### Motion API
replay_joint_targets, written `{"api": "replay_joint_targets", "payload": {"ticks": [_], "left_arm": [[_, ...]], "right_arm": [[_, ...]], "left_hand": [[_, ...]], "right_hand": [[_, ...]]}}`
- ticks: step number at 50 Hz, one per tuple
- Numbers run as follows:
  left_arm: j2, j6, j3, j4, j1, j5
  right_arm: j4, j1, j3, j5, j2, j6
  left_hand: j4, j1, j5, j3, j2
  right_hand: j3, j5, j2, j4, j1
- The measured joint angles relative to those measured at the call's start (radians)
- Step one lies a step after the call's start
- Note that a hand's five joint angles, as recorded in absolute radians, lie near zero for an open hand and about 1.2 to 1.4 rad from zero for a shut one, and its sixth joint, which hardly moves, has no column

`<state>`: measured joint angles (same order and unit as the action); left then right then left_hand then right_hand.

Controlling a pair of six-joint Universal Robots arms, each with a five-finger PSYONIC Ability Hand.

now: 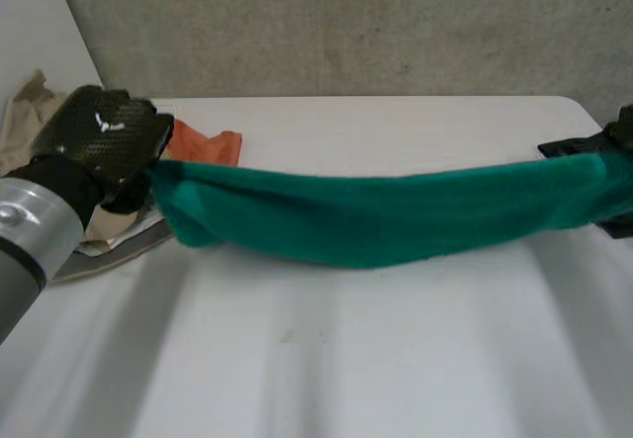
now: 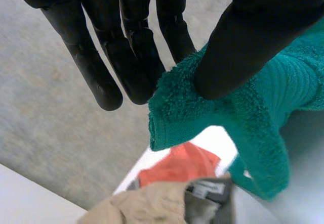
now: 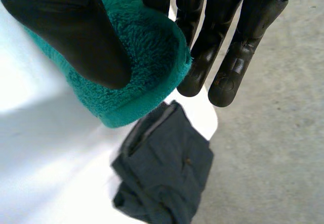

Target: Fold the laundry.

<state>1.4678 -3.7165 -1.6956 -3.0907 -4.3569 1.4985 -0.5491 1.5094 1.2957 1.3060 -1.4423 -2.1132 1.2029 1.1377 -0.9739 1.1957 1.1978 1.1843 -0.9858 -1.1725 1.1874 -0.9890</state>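
Note:
A green towel [image 1: 386, 216] hangs stretched above the white table [image 1: 326, 359], sagging a little in the middle. My left hand [image 1: 104, 141] holds its left end. In the left wrist view that hand [image 2: 126, 57] pinches the towel's corner [image 2: 202, 113] between thumb and straight fingers. My right hand [image 1: 603, 151] holds the other end at the table's right side. In the right wrist view its thumb [image 3: 76, 37] presses the towel's end [image 3: 147, 67] against the fingers [image 3: 223, 52].
An orange cloth [image 1: 203, 146] and beige laundry [image 1: 30, 112] lie at the back left, the orange cloth [image 2: 177, 166] and the beige laundry [image 2: 152, 204] below my left hand. A dark grey folded garment [image 3: 162, 173] lies on the table's edge under my right hand. Grey floor lies beyond.

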Motion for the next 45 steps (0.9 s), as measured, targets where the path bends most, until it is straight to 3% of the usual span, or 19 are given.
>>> {"api": "replay_joint_targets", "payload": {"ticks": [6, 11, 15, 19, 22, 25, 27, 32, 36, 45], "left_arm": [[0.085, -0.027, -0.009, 0.021, 0.003, -0.001], [0.311, -0.091, 0.081, -0.005, 0.007, 0.005], [0.533, -0.143, 0.266, -0.035, 0.014, 0.014], [0.651, -0.17, 0.428, -0.063, 0.017, 0.026], [0.741, -0.197, 0.628, -0.15, 0.018, 0.039], [0.771, -0.214, 0.748, -0.268, 0.018, 0.043], [0.774, -0.225, 0.839, -0.447, 0.016, 0.044], [0.738, -0.229, 0.904, -0.751, 0.009, 0.043], [0.712, -0.222, 0.894, -0.851, 0.005, 0.041], [0.698, -0.203, 0.687, -0.832, -0.002, -0.014]], "right_arm": [[-0.031, 0.008, 0.026, 0.001, 0.039, 0.027], [0.032, 0.026, -0.007, 0.015, 0.183, 0.037], [0.154, 0.082, -0.09, 0.046, 0.309, 0.037], [0.268, 0.125, -0.161, 0.077, 0.373, 0.034], [0.462, 0.171, -0.255, 0.11, 0.425, 0.024], [0.647, 0.195, -0.316, 0.124, 0.442, 0.006], [0.863, 0.212, -0.364, 0.131, 0.446, -0.031], [1.153, 0.224, -0.412, 0.136, 0.437, -0.133], [1.221, 0.225, -0.42, 0.137, 0.427, -0.207], [1.148, 0.228, -0.322, 0.134, 0.425, -0.259]], "left_hand": [[0.0, 0.0, 0.0, 0.0, 0.0], [0.0, 0.0, 0.0, 0.0, 0.0], [0.0, 0.0, 0.0, 0.0, 0.0], [0.0, 0.0, 0.0, 0.0, 0.0], [0.0, 0.0, 0.0, 0.0, 0.0], [0.0, 0.0, 0.0, 0.0, 0.0], [0.0, 0.0, 0.0, 0.0, 0.0], [0.0, 0.0, 0.0, 0.0, 0.0], [0.0, 0.0, 0.0, 0.0, 0.0], [0.0, 0.0, 0.0, 0.0, 0.0]], "right_hand": [[0.0, 0.0, 0.0, 0.0, 0.0], [0.0, 0.0, 0.0, 0.0, 0.0], [0.0, 0.0, 0.0, 0.0, 0.0], [0.0, 0.0, 0.0, 0.0, 0.0], [0.0, 0.0, 0.0, 0.0, 0.0], [0.0, 0.0, 0.0, 0.0, 0.0], [0.0, 0.0, 0.0, 0.0, 0.0], [0.0, 0.0, 0.0, 0.0, 0.0], [0.0, 0.0, 0.0, 0.0, 0.0], [0.0, 0.0, 0.0, 0.0, 0.0]]}}
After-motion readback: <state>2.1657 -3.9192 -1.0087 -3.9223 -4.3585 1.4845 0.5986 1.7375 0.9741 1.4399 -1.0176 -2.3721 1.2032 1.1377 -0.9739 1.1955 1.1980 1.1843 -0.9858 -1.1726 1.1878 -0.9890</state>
